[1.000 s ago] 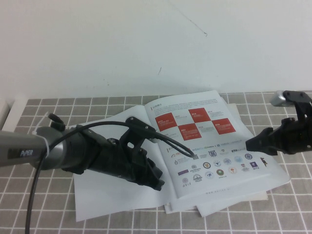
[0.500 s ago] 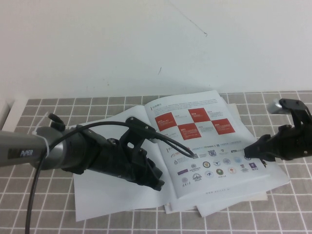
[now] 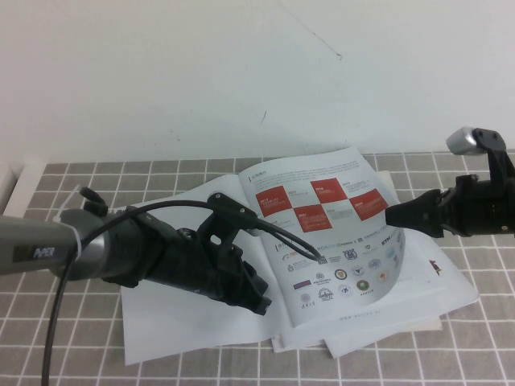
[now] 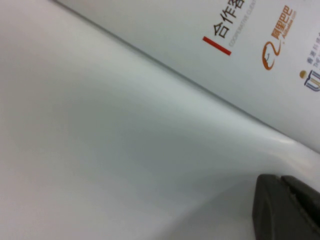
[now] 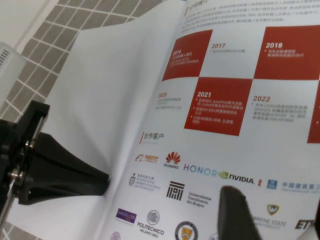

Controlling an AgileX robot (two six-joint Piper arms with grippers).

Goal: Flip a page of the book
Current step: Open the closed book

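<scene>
The book (image 3: 185,322) lies open on the table. The page (image 3: 322,217), with red squares above rows of logos, is its right-hand sheet. My right gripper (image 3: 396,217) is open at the page's right edge and holds it lifted and curled above the sheets below. In the right wrist view (image 5: 275,205) one dark finger (image 5: 235,215) lies on the logo rows of the page (image 5: 225,100). My left gripper (image 3: 261,304) is shut and rests on the book's blank left page, near the spine. It also shows in the left wrist view (image 4: 287,200) and in the right wrist view (image 5: 95,182).
A grey tiled cloth (image 3: 64,338) covers the table. A white wall (image 3: 201,72) stands behind it. Further sheets (image 3: 438,269) lie exposed under the lifted page. The left arm's cable (image 3: 56,322) hangs at the left.
My right gripper has moved up and to the left with the page's right edge, which now stands lifted and curled. The left arm has not moved.
</scene>
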